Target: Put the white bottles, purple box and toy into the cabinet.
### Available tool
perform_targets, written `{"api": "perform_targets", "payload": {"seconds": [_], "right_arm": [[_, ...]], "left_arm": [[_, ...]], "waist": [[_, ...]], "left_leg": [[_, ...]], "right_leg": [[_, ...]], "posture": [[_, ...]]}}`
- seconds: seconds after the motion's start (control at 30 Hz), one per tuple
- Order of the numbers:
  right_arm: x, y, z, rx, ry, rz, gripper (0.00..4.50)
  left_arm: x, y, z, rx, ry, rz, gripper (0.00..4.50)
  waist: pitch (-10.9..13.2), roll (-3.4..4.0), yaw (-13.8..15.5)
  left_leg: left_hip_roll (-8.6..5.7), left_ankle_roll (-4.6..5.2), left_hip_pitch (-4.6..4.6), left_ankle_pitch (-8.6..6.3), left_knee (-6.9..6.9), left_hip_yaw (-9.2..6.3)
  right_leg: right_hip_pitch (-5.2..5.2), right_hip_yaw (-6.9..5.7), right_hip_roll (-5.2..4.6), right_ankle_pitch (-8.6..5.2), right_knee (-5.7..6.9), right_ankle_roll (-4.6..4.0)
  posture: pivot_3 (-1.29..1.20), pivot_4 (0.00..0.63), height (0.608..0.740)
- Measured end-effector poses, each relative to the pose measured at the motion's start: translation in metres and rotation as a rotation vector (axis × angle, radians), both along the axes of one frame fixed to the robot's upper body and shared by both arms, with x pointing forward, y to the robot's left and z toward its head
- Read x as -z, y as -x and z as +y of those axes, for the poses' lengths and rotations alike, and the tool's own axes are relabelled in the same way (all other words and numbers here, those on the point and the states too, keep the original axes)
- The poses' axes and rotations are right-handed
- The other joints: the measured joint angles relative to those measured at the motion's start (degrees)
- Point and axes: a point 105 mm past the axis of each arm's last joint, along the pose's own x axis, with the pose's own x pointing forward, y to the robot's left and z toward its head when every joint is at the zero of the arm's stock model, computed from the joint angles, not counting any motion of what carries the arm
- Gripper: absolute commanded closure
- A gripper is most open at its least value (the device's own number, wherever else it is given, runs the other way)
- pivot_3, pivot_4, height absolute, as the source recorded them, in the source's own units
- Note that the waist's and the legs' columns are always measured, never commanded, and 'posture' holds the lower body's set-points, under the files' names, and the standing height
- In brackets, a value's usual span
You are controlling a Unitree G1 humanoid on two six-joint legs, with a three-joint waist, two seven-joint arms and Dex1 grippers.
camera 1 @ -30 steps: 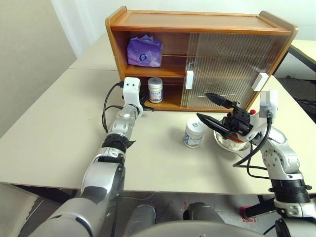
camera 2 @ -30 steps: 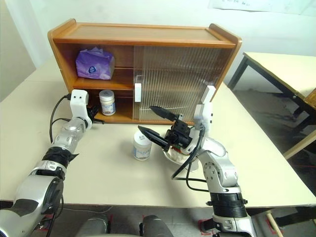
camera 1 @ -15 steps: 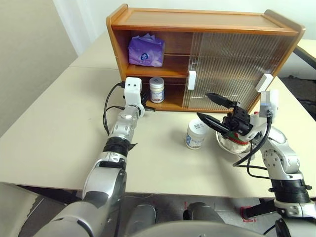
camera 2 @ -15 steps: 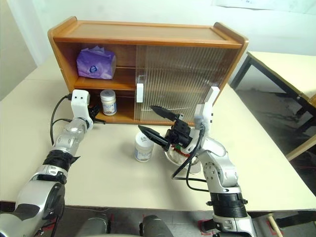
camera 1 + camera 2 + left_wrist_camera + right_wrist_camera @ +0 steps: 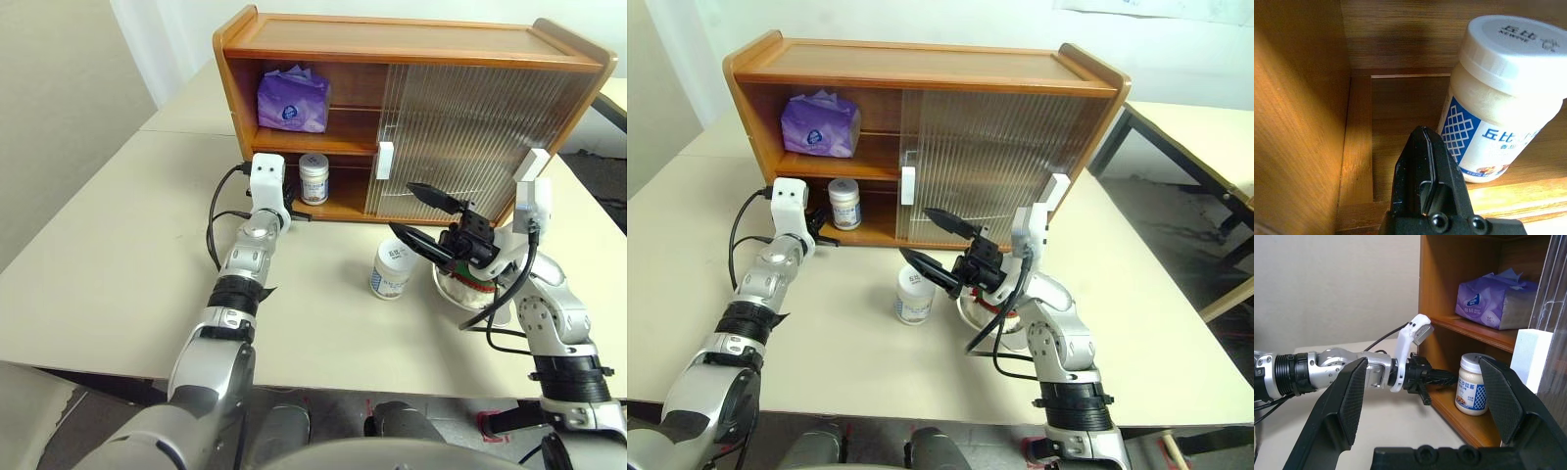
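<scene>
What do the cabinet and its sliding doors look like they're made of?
The cabinet looks like wood, warm brown with visible grain and a smooth, slightly glossy finish. Its sliding doors look like ribbed translucent plastic or possibly glass, since the shelves show blurred through them.

We see the table [image 5: 118, 245] in even, soft daylight, with only faint shadows under the arms; inside the cabinet [image 5: 1303, 112] a warm bright patch lies on the side wall, and the white bottle [image 5: 1503, 93] has its lid clearly lit, the print readable. The left gripper [image 5: 1425, 191] is dark and a little blurred, being so close to the lens.
</scene>
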Motion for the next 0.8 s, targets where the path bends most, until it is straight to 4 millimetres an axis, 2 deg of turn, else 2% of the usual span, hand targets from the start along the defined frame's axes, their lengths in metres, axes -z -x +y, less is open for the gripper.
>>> {"api": "perform_targets", "payload": {"seconds": [0.27, 0.57, 0.8], "right_arm": [[0.0, 0.0, 0.0, -0.003, -0.002, -0.007, 0.0], [0.001, 0.0, 0.0, -0.004, -0.002, -0.007, 0.0], [0.0, 0.0, 0.0, 0.002, -0.003, -0.005, 0.0]], "left_arm": [[-0.013, 0.001, -0.01, 0.016, -0.016, -0.077, 4.47], [-0.014, -0.001, -0.01, 0.019, -0.019, -0.082, 4.47], [-0.006, -0.002, -0.022, 0.067, -0.009, -0.045, 4.47]], "waist": [[0.0, 0.0, -1.5], [0.0, 0.0, -2.3], [0.0, 0.0, -2.4]], "left_leg": [[0.03, -0.01, 0.21, 0.01, 0.01, 0.01], [0.03, -0.02, 0.21, 0.01, 0.01, 0.0], [0.04, -0.01, 0.2, 0.01, 0.01, 0.0]], "right_leg": [[0.16, -0.01, 0.04, -0.18, 0.03, 0.36], [0.17, 0.0, 0.04, -0.11, 0.04, 0.24], [0.17, 0.0, 0.03, -0.1, 0.03, 0.23]], "posture": [[-0.09, 0.0, 0.74], [-0.1, 0.0, 0.74], [-0.11, 0.0, 0.74]]}}
